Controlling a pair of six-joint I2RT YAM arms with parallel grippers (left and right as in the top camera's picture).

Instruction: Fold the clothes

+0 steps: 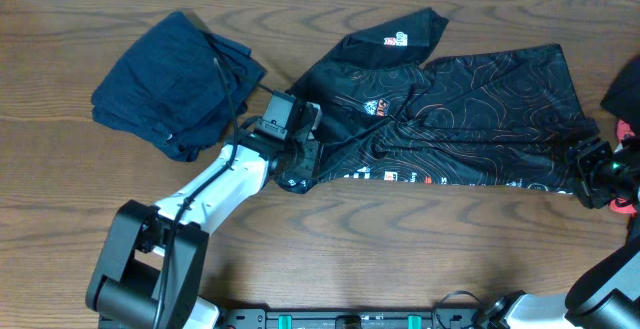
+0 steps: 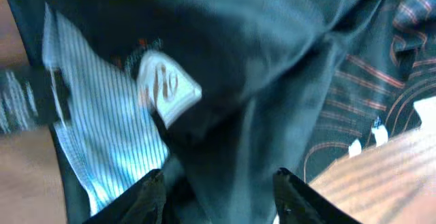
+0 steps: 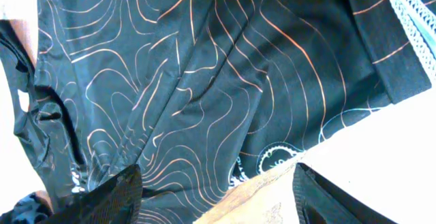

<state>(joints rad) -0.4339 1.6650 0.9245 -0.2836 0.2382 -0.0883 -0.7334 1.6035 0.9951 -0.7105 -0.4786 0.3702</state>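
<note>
Black jersey (image 1: 470, 109) fabric with thin orange contour lines lies spread but rumpled across the middle and right of the wooden table (image 1: 400, 259). One sleeve points toward the far edge, and white lettering runs along the near hem. The left gripper (image 2: 219, 183) sits at the collar end of the jersey. Its fingers (image 2: 151, 195) stand partly apart with a dark fold bunched between them, but I cannot tell whether that fold is actually pinched. Just ahead of it in the left wrist view, the light-blue striped inner collar (image 2: 102, 129) and a white label (image 2: 167, 88) are turned up. The right gripper (image 3: 216, 183) is at the opposite end, over the hem near the table's right edge. Its jaws are partly open above the patterned cloth with nothing clamped. A folded navy garment (image 1: 170, 84) lies at the far left, just beside the jersey's collar end
</note>
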